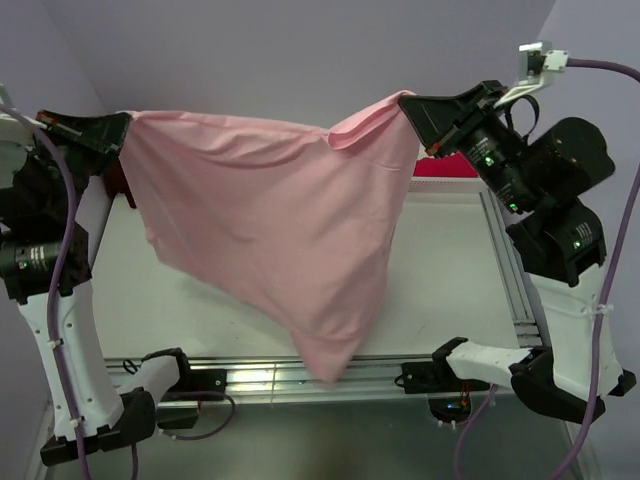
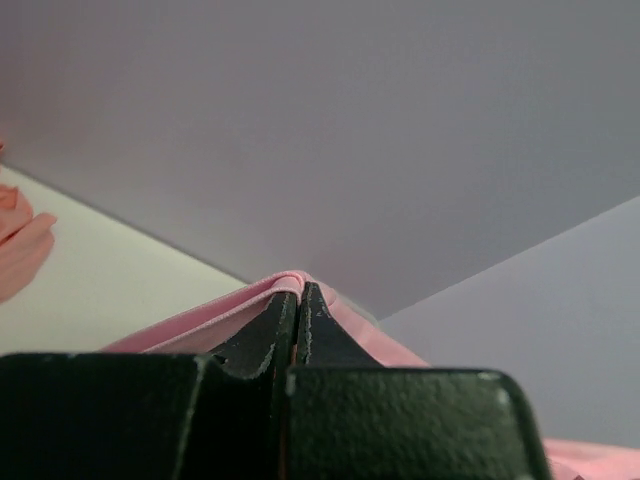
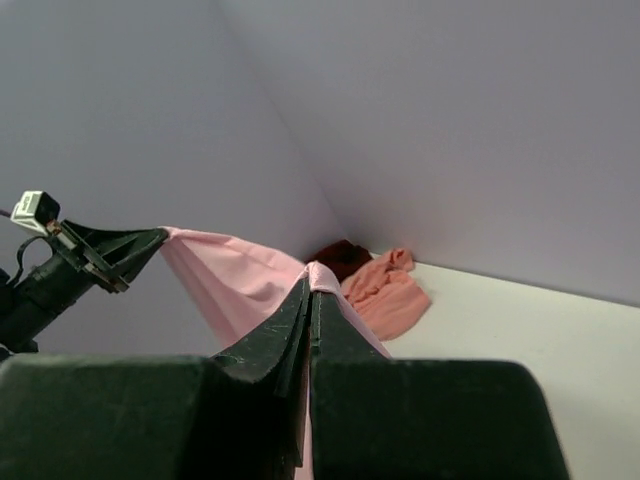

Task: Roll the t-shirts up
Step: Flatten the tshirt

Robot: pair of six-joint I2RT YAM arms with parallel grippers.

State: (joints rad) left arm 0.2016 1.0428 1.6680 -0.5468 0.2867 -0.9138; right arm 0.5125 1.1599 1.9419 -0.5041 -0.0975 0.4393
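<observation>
The light pink t-shirt [image 1: 270,220] hangs spread in the air over the table [image 1: 450,270], its upper edge pinched by the left gripper [image 1: 122,128] and right gripper [image 1: 408,102], each with fingers pressed together on the cloth. Light and limp, it should sag freely, so edge holds seem best. The pale tabletop is flat, with lilac walls [image 1: 300,50] close behind and a peach-orange shirt [image 3: 385,295] heaped by them.

The arms [image 1: 60,340] are clad in white shells [image 1: 575,320] with black joints [image 1: 560,240], trailed by purple cables [image 1: 600,66], and tipped by black wedge-shaped grippers [image 1: 125,118] [image 1: 405,97].
</observation>
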